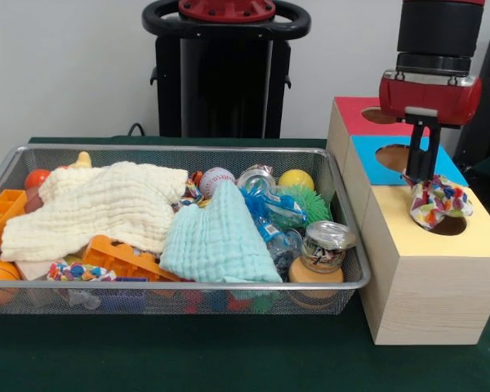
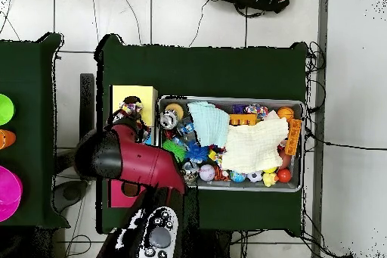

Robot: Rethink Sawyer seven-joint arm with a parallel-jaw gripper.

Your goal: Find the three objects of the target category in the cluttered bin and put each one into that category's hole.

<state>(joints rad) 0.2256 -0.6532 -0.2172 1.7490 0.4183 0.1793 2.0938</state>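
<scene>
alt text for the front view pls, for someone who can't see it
A red and black robot gripper holds a multicoloured crumpled cloth over the yellow-topped box's hole, beside the blue-topped and red-topped boxes. To their left, a wire mesh bin is crammed with cloths, balls and toys.

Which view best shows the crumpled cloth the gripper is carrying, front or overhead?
The front view: the crumpled cloth hangs from the gripper at the yellow-topped box's hole. Overhead, the bundle is only a small colourful patch beside the arm.
</scene>
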